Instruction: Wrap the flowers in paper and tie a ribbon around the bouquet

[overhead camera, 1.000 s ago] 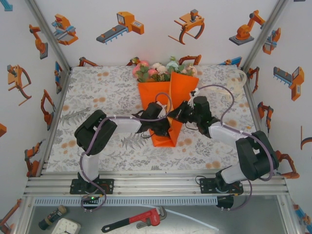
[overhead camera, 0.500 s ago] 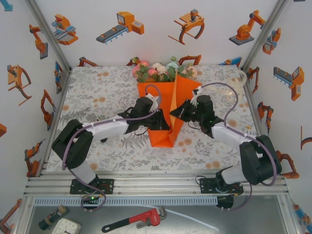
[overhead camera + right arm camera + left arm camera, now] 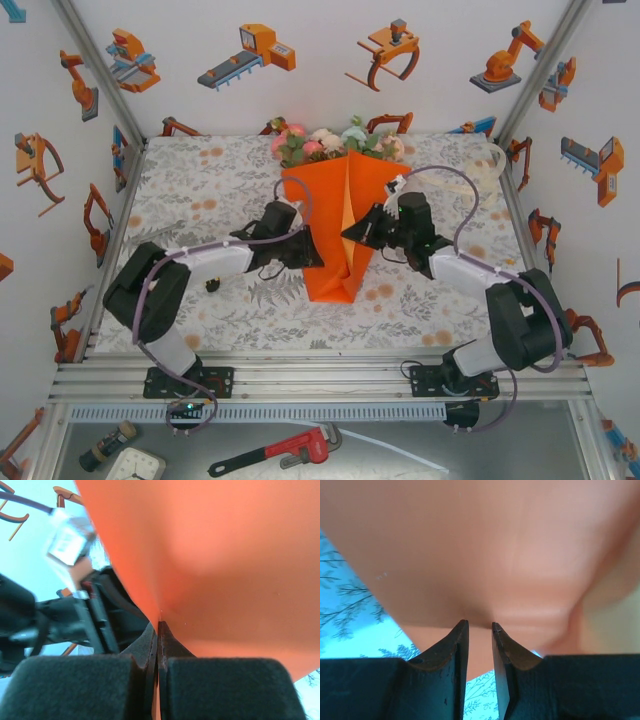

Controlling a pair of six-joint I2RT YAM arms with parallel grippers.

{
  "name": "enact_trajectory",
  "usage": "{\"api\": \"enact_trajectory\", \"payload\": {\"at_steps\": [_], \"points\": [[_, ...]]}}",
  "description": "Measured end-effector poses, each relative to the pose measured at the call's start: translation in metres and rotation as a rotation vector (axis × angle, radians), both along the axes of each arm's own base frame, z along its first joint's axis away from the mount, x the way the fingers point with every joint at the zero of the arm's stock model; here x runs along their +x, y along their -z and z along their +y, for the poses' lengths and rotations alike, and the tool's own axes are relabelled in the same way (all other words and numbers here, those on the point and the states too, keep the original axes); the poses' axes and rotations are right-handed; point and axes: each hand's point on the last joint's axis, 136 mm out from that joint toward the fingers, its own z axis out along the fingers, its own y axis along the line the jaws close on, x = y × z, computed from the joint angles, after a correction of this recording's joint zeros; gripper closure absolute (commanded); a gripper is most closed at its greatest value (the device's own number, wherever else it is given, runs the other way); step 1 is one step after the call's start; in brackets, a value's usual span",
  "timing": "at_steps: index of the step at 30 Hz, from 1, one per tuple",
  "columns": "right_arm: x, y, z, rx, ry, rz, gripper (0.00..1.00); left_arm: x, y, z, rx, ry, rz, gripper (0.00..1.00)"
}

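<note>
Below the flowers (image 3: 335, 142), the right pincer (image 3: 158, 625) clamps the paper's (image 3: 330, 210) middle flap. The left pincer (image 3: 480, 625), slightly parted, hovers over the paper's left side. Stiff folds may spring open once released.

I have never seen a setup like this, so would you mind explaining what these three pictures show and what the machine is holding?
These are two robot arms bolted at the near edge of a cloth-covered table. The wide picture comes from a fixed camera above and behind them. The two close-ups come from cameras on the wrists, looking along each arm's fingers. On the table lies an orange paper folded into a cone around flowers, whose blooms poke out at the far end. The right gripper is shut on the paper's right flap. The left gripper is at the paper's left side, jaws slightly apart; it is not pinching the paper.
</note>
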Motion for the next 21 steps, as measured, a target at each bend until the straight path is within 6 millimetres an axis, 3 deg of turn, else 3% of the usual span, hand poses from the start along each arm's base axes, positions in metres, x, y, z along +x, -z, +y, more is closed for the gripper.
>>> {"api": "enact_trajectory", "payload": {"at_steps": [4, 14, 21], "points": [[-0.003, -0.001, 0.001, 0.003, -0.008, 0.009, 0.98, -0.016, 0.024, -0.014, 0.019, 0.04, 0.049, 0.71], [-0.011, -0.017, 0.002, 0.018, -0.023, -0.011, 0.97, -0.011, 0.029, -0.022, -0.013, 0.021, 0.051, 0.71], [-0.004, -0.016, 0.037, 0.02, -0.093, -0.021, 0.94, -0.01, 0.028, -0.023, -0.017, 0.019, 0.048, 0.71]]}}
